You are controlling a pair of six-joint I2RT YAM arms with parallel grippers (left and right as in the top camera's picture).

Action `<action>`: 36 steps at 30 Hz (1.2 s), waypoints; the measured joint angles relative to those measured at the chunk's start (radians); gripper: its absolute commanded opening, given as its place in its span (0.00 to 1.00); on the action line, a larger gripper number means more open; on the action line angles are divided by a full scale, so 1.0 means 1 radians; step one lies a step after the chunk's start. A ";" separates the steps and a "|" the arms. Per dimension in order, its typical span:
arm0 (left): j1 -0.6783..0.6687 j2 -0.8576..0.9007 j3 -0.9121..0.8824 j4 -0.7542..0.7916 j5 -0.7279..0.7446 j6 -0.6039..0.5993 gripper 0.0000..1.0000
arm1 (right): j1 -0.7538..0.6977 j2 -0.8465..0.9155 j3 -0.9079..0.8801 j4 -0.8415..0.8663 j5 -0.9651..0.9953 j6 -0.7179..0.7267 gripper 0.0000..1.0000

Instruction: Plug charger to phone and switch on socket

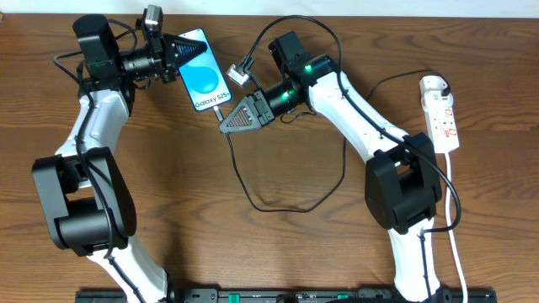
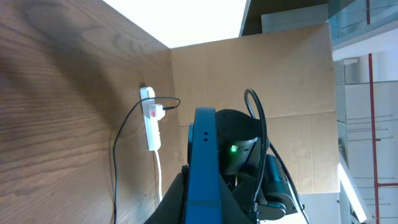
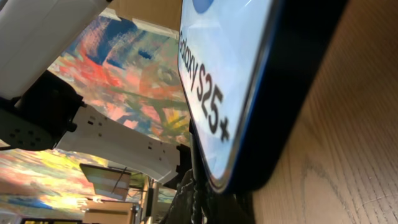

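The phone (image 1: 205, 80) shows its blue screen, one end near the table's back edge. My left gripper (image 1: 195, 49) is shut on that far end; in the left wrist view the phone (image 2: 202, 155) stands edge-on between the jaws. My right gripper (image 1: 232, 122) is shut on the charger (image 1: 253, 200) beside the phone's near end. In the right wrist view the phone (image 3: 230, 81) fills the middle of the frame, with the charger (image 3: 196, 186) just under its lower edge. Whether the plug is seated is hidden. The socket (image 1: 442, 114) lies at the far right.
The black cable loops across the middle of the table and runs up toward the socket (image 2: 149, 118), whose white cord (image 1: 455, 244) trails along the right edge to the front. A cardboard wall (image 2: 280, 74) stands beyond the table's right end.
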 measured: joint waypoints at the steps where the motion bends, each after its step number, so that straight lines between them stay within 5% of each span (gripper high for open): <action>1: 0.000 0.000 0.000 0.000 0.000 0.000 0.07 | 0.000 0.000 0.000 0.004 0.000 0.000 0.01; 36: 0.011 0.000 0.000 0.008 -0.024 0.008 0.07 | 0.000 0.000 -0.018 0.191 -0.032 0.160 0.01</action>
